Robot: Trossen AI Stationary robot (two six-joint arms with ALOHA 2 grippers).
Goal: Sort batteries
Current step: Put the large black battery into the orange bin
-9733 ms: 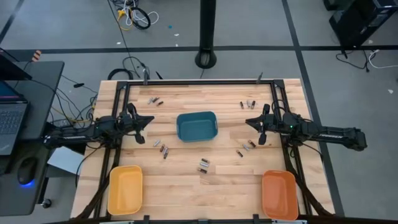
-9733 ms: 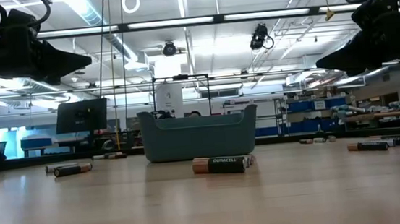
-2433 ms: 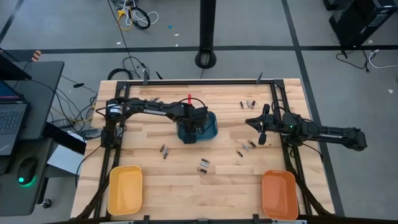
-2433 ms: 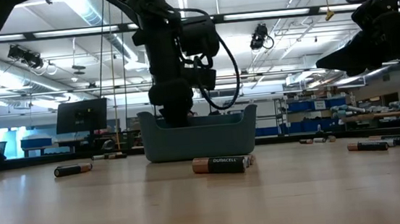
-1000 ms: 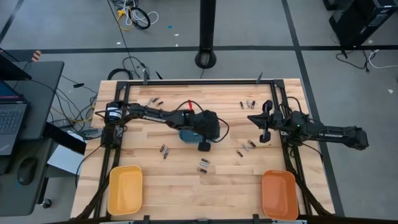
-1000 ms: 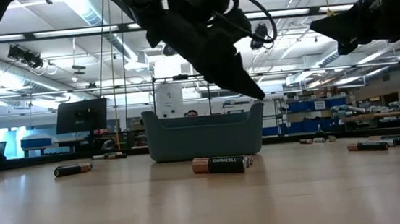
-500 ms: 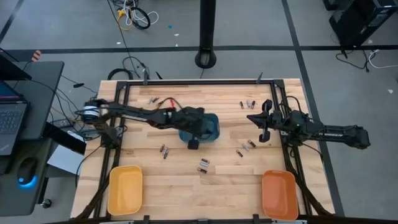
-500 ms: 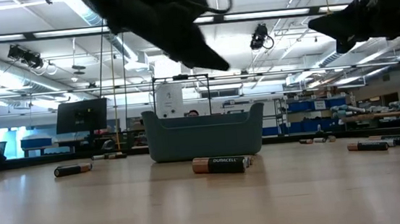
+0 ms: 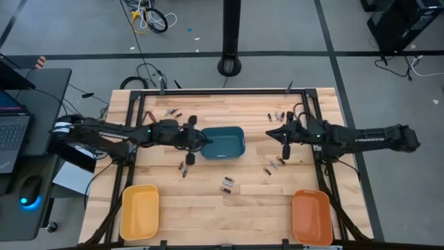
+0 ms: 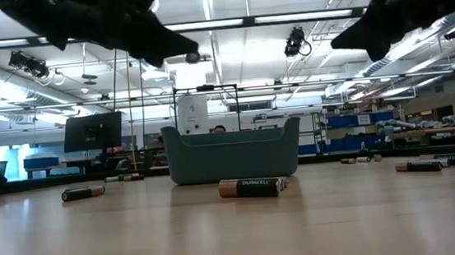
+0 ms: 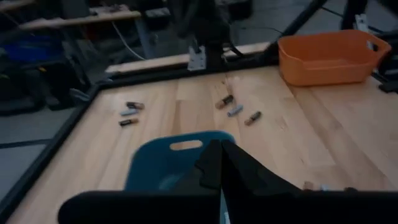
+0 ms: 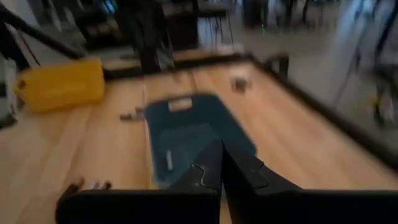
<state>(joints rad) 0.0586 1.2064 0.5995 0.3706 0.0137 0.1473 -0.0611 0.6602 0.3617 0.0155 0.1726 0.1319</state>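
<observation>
Hovering beside the teal plastic bin [image 9: 220, 142], the left gripper [image 9: 196, 141] is pressed together, empty. Right gripper [image 9: 275, 134] is looking pinched together too. Descending closed, either risks scattering the small dark cylindrical batteries [image 9: 227, 184] toward the wooden table's [image 9: 208, 208] edges.

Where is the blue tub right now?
In the high view the blue tub sits in the middle of the wooden table, between the left gripper and the right gripper, with batteries lying just in front.
</observation>
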